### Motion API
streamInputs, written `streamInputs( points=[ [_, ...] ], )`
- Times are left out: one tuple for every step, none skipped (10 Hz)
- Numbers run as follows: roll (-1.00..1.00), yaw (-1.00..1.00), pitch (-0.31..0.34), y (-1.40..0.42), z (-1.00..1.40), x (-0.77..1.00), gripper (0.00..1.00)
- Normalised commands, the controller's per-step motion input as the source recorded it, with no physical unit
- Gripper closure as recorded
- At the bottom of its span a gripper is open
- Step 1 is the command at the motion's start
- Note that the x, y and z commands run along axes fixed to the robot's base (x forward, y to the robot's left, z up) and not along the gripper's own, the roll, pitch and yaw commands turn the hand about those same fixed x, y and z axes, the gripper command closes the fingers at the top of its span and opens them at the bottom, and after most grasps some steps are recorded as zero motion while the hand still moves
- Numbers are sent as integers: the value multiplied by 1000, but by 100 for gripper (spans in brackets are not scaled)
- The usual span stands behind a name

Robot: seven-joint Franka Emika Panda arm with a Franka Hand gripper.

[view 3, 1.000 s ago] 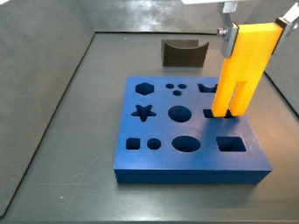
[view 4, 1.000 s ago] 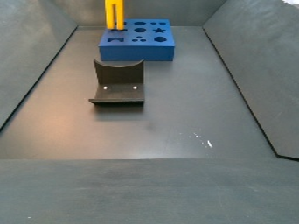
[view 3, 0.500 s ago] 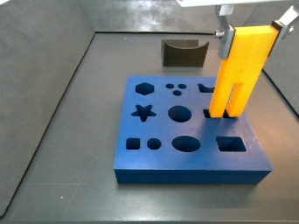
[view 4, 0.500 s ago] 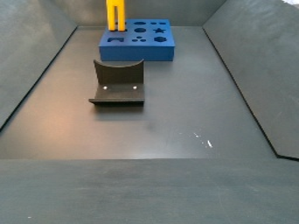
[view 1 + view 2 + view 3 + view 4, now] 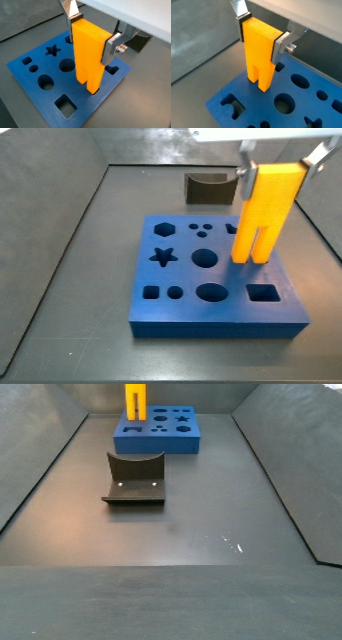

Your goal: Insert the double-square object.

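Note:
The double-square object (image 5: 265, 213) is a tall yellow-orange block held upright, prongs down. My gripper (image 5: 281, 163) is shut on its solid upper end, with one silver finger (image 5: 112, 47) on each side. It also shows in both wrist views (image 5: 90, 55) (image 5: 259, 52). The two prong tips hang just over the right part of the blue board (image 5: 214, 323), near its dark cut-outs; I cannot tell whether they touch it. In a side view the block (image 5: 135, 402) stands over the board (image 5: 158, 444) at the far end.
A dark grey block with a curved notch (image 5: 209, 188) (image 5: 135, 479) stands on the floor beside the board. The board has several shaped holes, among them a star (image 5: 163, 256) and a square (image 5: 265, 292). Grey walls enclose the floor.
The gripper and the yellow block have shifted a little to the left over the board. The prong tips now sit left of where they were.

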Motion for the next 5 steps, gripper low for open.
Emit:
streamInputs(
  points=[
    [49, 0, -4, 0, -100, -11, 100],
    [66, 0, 0, -9, -174, 71, 100],
    [120, 0, 0, 0, -349, 54, 100],
    [151, 0, 0, 0, -500, 9, 100],
    [156, 0, 0, 0, -546, 0, 100]
  ],
)
